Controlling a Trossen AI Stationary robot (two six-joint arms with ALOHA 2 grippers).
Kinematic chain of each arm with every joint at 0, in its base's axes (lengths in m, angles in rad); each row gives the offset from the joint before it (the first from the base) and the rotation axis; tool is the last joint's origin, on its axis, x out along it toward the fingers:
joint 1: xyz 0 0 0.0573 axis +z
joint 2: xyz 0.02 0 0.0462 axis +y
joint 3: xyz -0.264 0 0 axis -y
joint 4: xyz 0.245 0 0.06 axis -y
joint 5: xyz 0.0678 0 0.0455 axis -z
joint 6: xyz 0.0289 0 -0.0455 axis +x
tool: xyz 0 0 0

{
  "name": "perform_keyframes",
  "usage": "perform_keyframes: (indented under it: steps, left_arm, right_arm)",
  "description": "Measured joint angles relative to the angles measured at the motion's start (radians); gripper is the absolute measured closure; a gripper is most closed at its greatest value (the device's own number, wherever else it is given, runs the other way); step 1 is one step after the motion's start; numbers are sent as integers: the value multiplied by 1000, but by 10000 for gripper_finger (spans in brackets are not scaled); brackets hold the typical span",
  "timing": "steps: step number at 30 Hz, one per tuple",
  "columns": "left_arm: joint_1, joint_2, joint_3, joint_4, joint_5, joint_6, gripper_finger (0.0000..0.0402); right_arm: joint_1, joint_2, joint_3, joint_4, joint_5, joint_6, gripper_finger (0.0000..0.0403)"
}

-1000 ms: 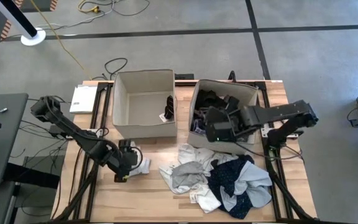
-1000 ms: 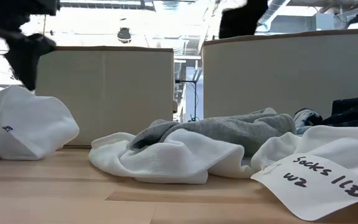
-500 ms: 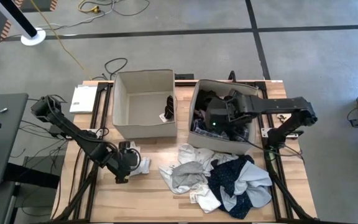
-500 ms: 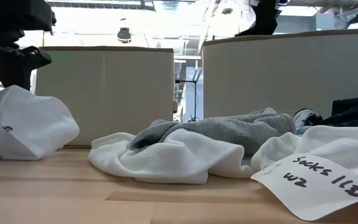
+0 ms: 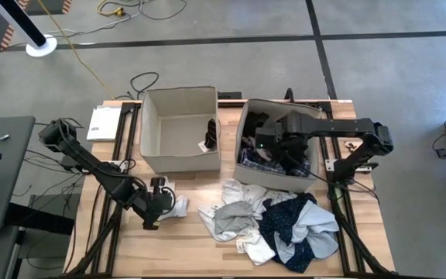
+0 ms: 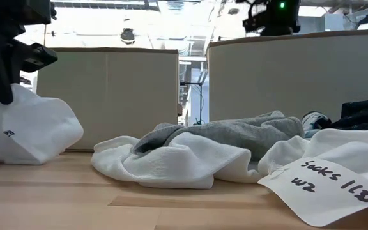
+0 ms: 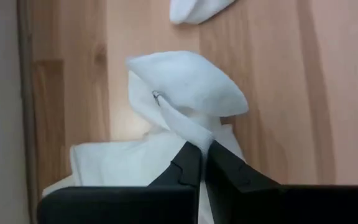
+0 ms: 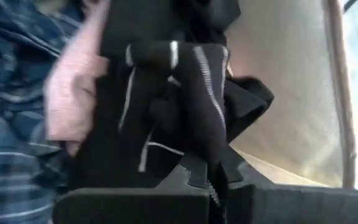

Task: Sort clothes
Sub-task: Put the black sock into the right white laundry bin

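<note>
Two grippers are at work: the left gripper [image 5: 159, 204] pinches a fold of the white garment [image 7: 188, 93] on the wooden table [image 5: 184, 244], in front of the left beige box [image 5: 180, 128]. The right gripper [image 8: 219, 169] is clamped on a black garment [image 8: 166, 93] inside the right box [image 5: 316, 116], over pink [image 8: 67, 93] and blue plaid cloth [image 8: 11, 124].

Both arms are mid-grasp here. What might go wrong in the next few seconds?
1. The left gripper pinches only a thin fold of the white garment with its jaws shut, so the fabric may slip free on lifting.
2. The right gripper holds a black garment over the right box, beside pink and plaid clothes; a dangling end may snag them.
</note>
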Motion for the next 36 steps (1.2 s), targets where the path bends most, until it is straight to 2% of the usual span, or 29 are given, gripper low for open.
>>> perform_keyframes:
  steps: [4,11,20,27,36]
  left_arm:
    - [0,0,27,-30,-7,3,399]
    - [-30,0,137,-82,-69,61,400]
    - [-93,0,330,-182,-231,152,401]
    - [-117,0,440,-247,-331,214,401]
    - [-117,0,534,-292,-451,299,401]
  right_arm:
    - [-53,-1,-55,35,-53,-34,397]
    - [-167,-1,-204,215,-292,-147,397]
    - [-277,-3,-364,306,-355,-177,389]
    - [-266,-57,-370,317,-358,-177,314]
    - [-210,-290,-370,420,-368,-174,183]
